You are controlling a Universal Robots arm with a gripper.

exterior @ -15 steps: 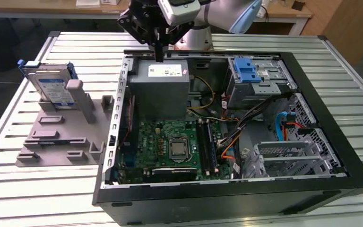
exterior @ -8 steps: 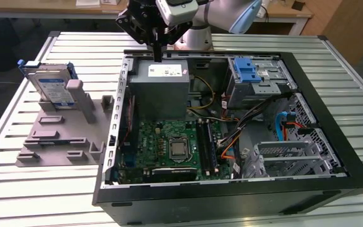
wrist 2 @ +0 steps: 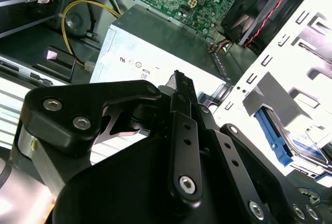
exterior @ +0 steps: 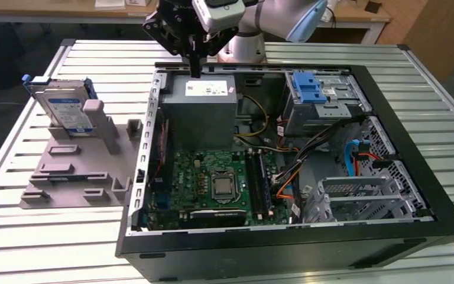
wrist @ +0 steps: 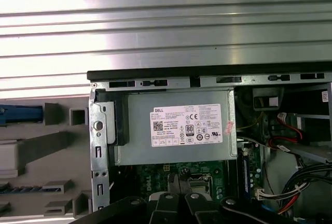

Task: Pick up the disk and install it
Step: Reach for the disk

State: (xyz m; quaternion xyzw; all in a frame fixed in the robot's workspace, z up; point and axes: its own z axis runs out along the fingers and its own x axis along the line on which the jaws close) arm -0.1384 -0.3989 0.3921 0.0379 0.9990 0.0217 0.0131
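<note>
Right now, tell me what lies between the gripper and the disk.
In the exterior view, the case wall and bare table slats lie between gripper and disk.

Below the jaws of the gripper (exterior: pixel 194 71), descent is blocked by the power supply (exterior: pixel 203 112) and case rim (exterior: pixel 290 67); beside them, air is left free.

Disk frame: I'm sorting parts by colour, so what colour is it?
Blue, running around the edges of the disk; the exterior view shows it best.
</note>
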